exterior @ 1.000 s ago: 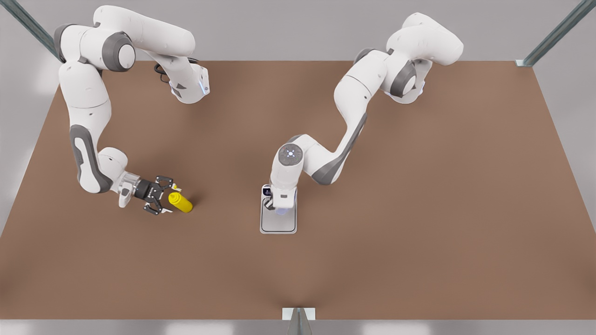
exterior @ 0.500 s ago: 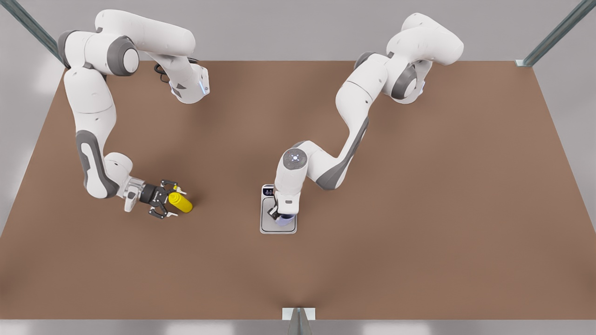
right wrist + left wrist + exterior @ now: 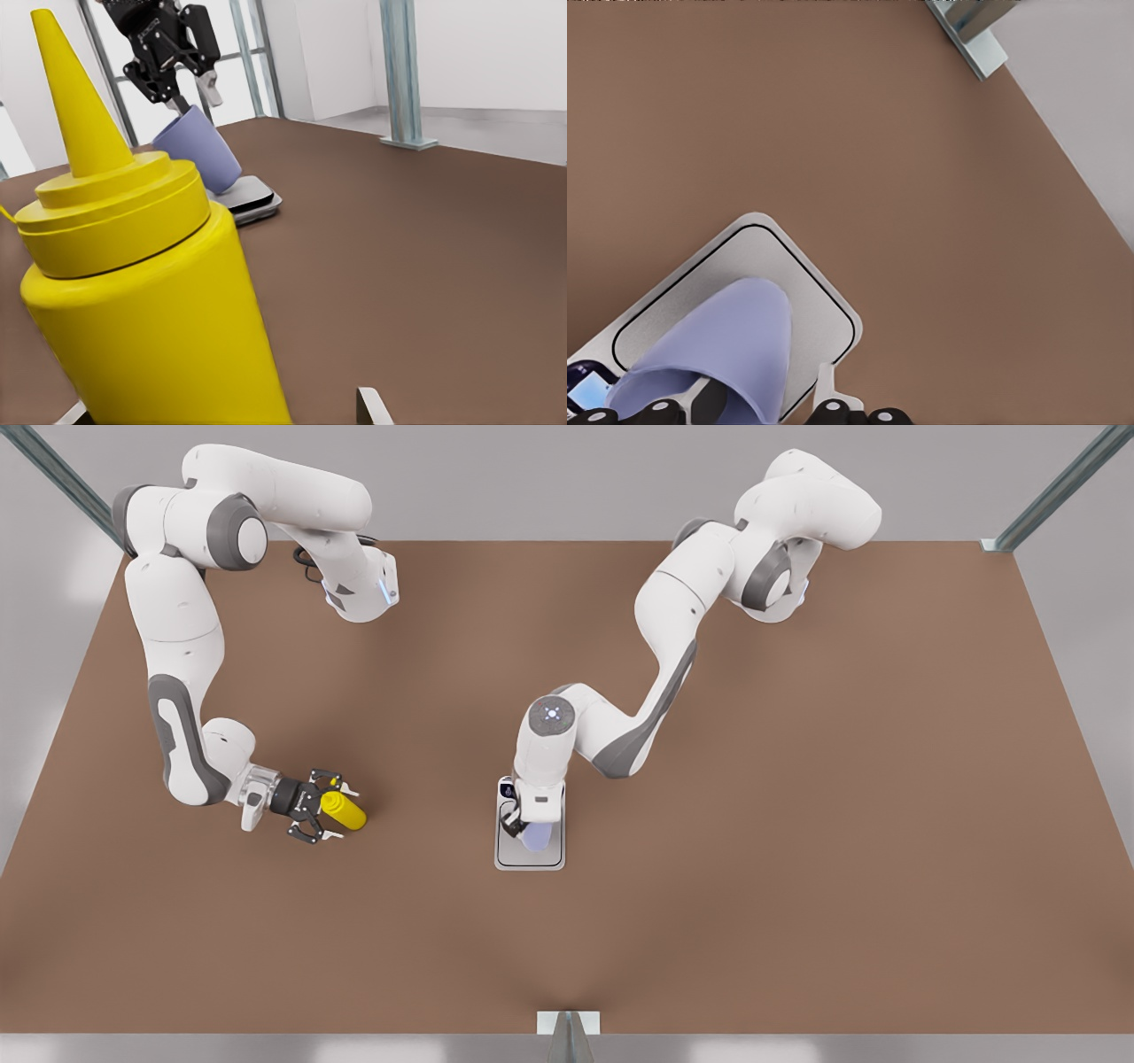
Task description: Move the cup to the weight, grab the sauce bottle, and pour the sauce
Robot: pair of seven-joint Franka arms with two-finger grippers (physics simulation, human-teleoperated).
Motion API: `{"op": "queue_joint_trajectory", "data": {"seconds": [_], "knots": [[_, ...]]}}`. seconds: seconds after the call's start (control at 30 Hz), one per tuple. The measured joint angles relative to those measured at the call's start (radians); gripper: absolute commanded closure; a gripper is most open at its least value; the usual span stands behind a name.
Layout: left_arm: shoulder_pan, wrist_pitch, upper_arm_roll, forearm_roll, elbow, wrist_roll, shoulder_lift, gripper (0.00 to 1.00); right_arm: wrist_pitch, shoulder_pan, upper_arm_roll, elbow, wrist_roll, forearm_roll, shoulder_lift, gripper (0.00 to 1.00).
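The lavender cup (image 3: 537,838) hangs tilted over the silver scale (image 3: 529,861), the weight, its lower edge at the plate. My left gripper (image 3: 523,828) is open at the cup's rim, one finger inside. The left wrist view shows the cup (image 3: 718,345) over the weight (image 3: 806,292), below the left gripper (image 3: 744,412). The yellow sauce bottle (image 3: 344,811) stands on the table at the front view's left. My right gripper (image 3: 335,811) is open, one finger on each side of it. From the right wrist, the sauce bottle (image 3: 151,292) is close, with the cup (image 3: 197,155) and left gripper (image 3: 188,99) beyond.
The brown table (image 3: 797,779) stretches wide toward the front view's right. Metal frame posts (image 3: 567,1032) stand at the table's edges and corners. The weight's blue display (image 3: 586,391) lies beside the cup.
My right gripper has slid toward the front view's right, bringing its open fingers around the sauce bottle. The left arm shifted over the weight, with the cup staying tilted against one finger of the open gripper.
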Motion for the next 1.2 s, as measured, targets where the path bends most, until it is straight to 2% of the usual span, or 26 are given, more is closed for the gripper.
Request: {"op": "queue_joint_trajectory", "data": {"seconds": [0.2,0.33,0.37,0.4,0.43,0.47,0.5,0.53,0.57,0.6,0.63,0.67,0.7,0.73,0.8,0.83,0.97,1.2], "knots": [[0.003,0.007,0.000,0.001,0.000,0.001,-0.002,0.37,0.004,0.002,0.000,0.014,0.002,0.000,0.006,0.00],[0.009,-0.100,0.002,0.001,0.000,0.012,-0.066,0.37,0.004,0.005,0.000,0.018,0.002,-0.001,0.006,0.00],[0.011,-0.159,-0.003,0.000,-0.005,0.027,-0.114,0.38,0.004,0.005,0.000,0.018,0.002,-0.001,0.006,0.00],[0.017,-0.291,-0.005,-0.005,-0.033,0.115,-0.218,0.36,0.004,0.005,0.000,0.018,0.000,-0.001,0.006,0.00],[0.067,-0.370,0.002,-0.022,-0.135,0.261,-0.361,0.25,0.004,0.005,0.000,0.018,0.000,0.000,0.006,0.00],[0.142,-0.404,0.025,-0.042,-0.321,0.450,-0.541,0.17,0.004,0.005,0.000,0.018,0.000,-0.001,0.006,0.00],[0.185,-0.445,0.129,-0.064,-0.465,0.694,-0.663,0.05,0.004,0.005,0.000,0.018,0.001,0.000,0.006,0.03],[0.193,-0.554,0.356,-0.097,-0.502,1.013,-0.694,0.00,0.004,0.005,0.000,0.018,0.001,-0.001,0.006,0.05],[0.198,-0.622,0.587,-0.140,-0.537,1.345,-0.692,0.00,0.004,0.005,0.000,0.018,0.001,0.000,0.006,0.05],[0.224,-0.627,0.676,-0.175,-0.581,1.571,-0.682,0.00,0.004,0.005,0.000,0.018,0.002,0.000,0.006,0.06],[0.318,-0.625,0.644,-0.198,-0.584,1.611,-0.685,0.00,0.004,0.005,0.000,0.018,0.000,0.001,0.006,0.07],[0.530,-0.619,0.381,-0.191,-0.580,1.601,-0.753,0.00,0.003,0.005,0.000,0.018,0.000,0.000,0.006,0.12],[0.680,-0.620,0.159,-0.149,-0.591,1.600,-0.812,0.00,0.003,0.005,0.000,0.018,0.000,-0.001,0.006,0.19],[0.691,-0.625,0.141,-0.111,-0.609,1.612,-0.840,0.00,0.003,0.005,0.000,0.018,0.000,-0.001,0.006,0.26],[0.785,-0.447,-0.003,-0.059,-0.848,1.601,-1.008,0.00,0.000,0.005,0.000,0.018,0.002,-0.001,0.006,0.31],[0.835,-0.442,-0.082,-0.041,-0.857,1.599,-1.023,0.00,0.001,0.005,0.000,0.018,0.002,-0.001,0.006,0.31],[0.813,-0.455,-0.106,0.007,-0.857,1.602,-0.976,0.00,0.002,0.005,0.000,0.020,0.008,0.001,0.007,0.31],[0.731,-0.441,-0.107,0.030,-0.853,1.552,-0.963,0.00,-0.005,0.002,0.000,0.021,0.012,0.001,0.011,0.40]]}}
